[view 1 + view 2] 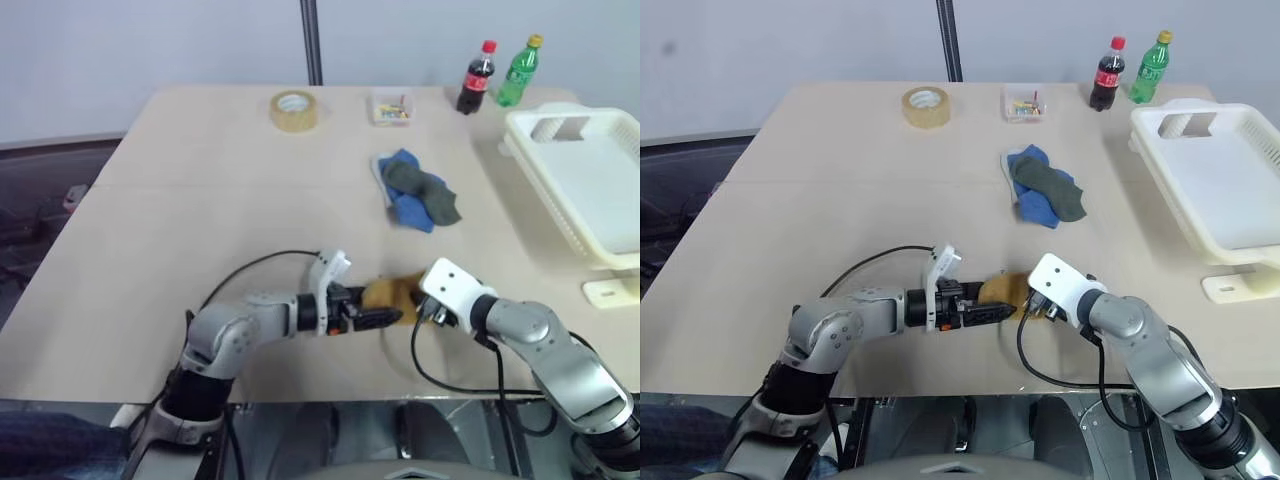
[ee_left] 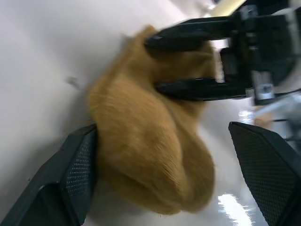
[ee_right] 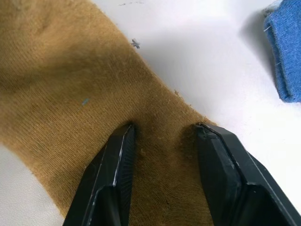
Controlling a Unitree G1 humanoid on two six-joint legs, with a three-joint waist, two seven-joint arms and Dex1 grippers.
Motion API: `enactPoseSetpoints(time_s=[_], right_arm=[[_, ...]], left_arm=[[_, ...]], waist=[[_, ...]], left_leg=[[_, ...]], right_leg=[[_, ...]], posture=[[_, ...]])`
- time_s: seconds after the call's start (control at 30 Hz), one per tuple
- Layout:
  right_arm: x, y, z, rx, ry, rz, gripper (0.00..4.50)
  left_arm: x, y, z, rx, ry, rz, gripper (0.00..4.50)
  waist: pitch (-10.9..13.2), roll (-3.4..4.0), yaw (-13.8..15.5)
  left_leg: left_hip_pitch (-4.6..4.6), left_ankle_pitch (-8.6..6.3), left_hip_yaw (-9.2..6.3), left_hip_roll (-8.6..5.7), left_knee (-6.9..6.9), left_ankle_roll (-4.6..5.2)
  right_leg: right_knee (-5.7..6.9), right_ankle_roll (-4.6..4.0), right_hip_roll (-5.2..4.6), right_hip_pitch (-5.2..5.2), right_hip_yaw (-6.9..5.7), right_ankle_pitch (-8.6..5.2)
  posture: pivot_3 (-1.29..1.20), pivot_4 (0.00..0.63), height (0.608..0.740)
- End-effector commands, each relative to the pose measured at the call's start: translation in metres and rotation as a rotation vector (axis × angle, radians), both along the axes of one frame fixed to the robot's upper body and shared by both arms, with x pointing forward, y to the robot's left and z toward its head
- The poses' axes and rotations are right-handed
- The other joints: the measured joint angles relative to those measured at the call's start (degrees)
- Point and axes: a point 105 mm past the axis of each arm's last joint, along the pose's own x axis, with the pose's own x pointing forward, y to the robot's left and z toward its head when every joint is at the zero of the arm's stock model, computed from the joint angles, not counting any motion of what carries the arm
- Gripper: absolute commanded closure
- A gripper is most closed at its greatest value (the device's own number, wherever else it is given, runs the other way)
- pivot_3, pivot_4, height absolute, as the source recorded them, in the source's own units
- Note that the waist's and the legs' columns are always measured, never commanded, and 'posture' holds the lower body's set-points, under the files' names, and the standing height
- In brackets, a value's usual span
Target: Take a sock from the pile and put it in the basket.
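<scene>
Head views: one mustard sock (image 1: 392, 296) on the near part of the beige table (image 1: 200, 180), lying between the two grippers. One pile (image 1: 418, 190) of blue and dark grey-green socks further back, well apart from the mustard sock. One white slotted basket (image 1: 590, 180) at the table's right edge. One roll of tape (image 1: 294, 110), one small clear box (image 1: 391, 107) with coloured bits inside, and two bottles at the far edge: one cola bottle (image 1: 476, 78), one green bottle (image 1: 518, 71). Pale wall behind, with one dark upright pole (image 1: 312, 40).

Left gripper (image 1: 385, 318) reaching in from the left, just beside the sock. Right gripper (image 1: 1032, 308) coming from the right, at the sock's other end.

Left wrist view: two own fingers (image 2: 66, 183) spread wide, one on each side of the bunched mustard sock, nothing clenched. Beyond, the other gripper's two black fingers pressed into the far end of the fabric.

Right wrist view: two fingers (image 3: 113, 174) half closed, tips set on the mustard cloth with nothing pinched between them. One corner of blue sock (image 3: 284, 56) at the edge, on bare pale tabletop.
</scene>
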Motion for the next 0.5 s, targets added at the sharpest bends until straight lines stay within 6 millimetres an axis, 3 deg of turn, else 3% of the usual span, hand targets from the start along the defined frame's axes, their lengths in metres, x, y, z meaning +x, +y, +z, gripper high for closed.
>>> enactPoseSetpoints(time_s=[0.03, 0.33, 0.5], right_arm=[[-0.001, 0.0, 0.006, 0.004, -0.029, -0.007, 2.38], [-0.001, -0.001, 0.007, 0.001, -0.035, -0.014, 2.38], [0.0, -0.002, 0.008, -0.003, -0.036, -0.009, 2.38]], left_arm=[[0.005, 0.0, 0.014, -0.112, 0.054, 0.013, 0.05], [0.02, 0.013, 0.03, -0.249, 0.09, 0.121, 0.05], [0.006, 0.01, 0.034, -0.299, 0.138, 0.071, 0.05]], waist=[[0.0, 0.0, 0.0], [0.0, -0.01, 0.0], [0.0, -0.01, 0.0]], left_leg=[[0.0, 0.0, -0.01, 0.0, 0.0, 0.0], [0.0, 0.07, -0.03, -0.01, 0.01, -0.11], [0.0, 0.07, -0.03, 0.0, 0.01, -0.12]], right_leg=[[0.01, 0.0, 0.0, -0.01, -0.01, 0.0], [0.01, 0.0, -0.01, 0.0, -0.01, 0.0], [0.01, -0.01, -0.01, 0.0, -0.01, 0.01]], posture=[[0.0, 0.15, 0.738], [0.0, 0.15, 0.738], [0.0, 0.15, 0.738]])
